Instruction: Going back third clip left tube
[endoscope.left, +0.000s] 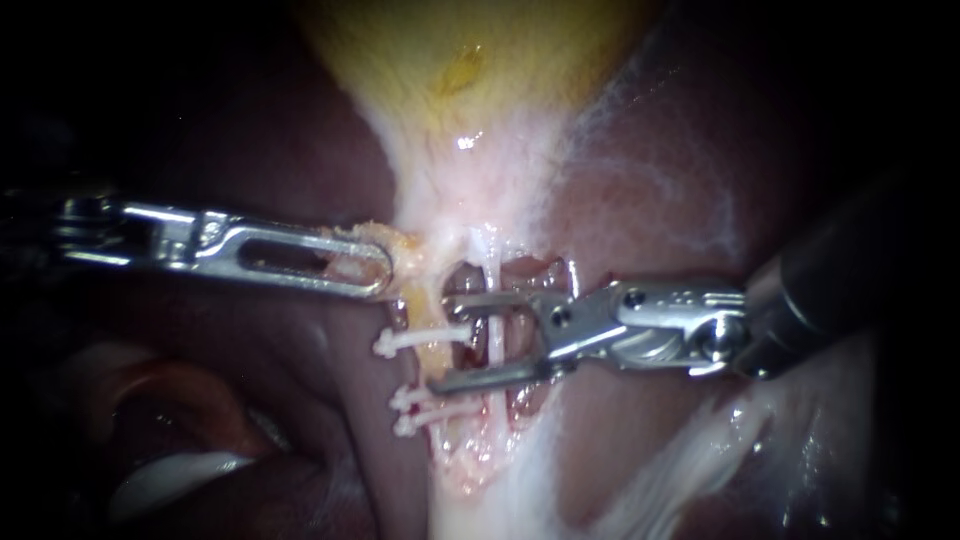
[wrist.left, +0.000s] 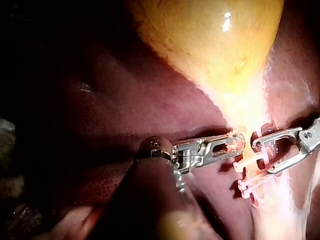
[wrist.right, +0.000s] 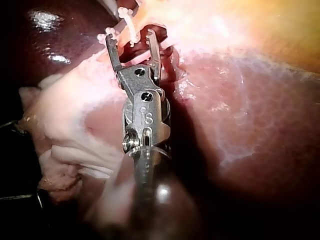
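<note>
The yellow gallbladder (endoscope.left: 470, 60) narrows down to two tubes. The yellowish left tube (endoscope.left: 434, 358) carries three white clips: one upper clip (endoscope.left: 410, 341) and two close together lower down (endoscope.left: 418, 408). A thin white right tube (endoscope.left: 496, 340) runs beside it. My right instrument (endoscope.left: 443, 342) comes in from the right, its jaws open and standing above and below the upper clip, across both tubes. My left instrument (endoscope.left: 375, 266) has its slotted jaws shut on tissue at the gallbladder's neck. The left wrist view shows both instruments (wrist.left: 232, 145) (wrist.left: 262, 158); the right wrist view shows the open jaws (wrist.right: 130, 39) at the clips (wrist.right: 125, 20).
Dark red liver (endoscope.left: 650, 160) lies on both sides of the tubes. Pale white tissue (endoscope.left: 690, 460) fans out under my right instrument's shaft. An orange-and-white fold (endoscope.left: 180, 440) sits low on the left.
</note>
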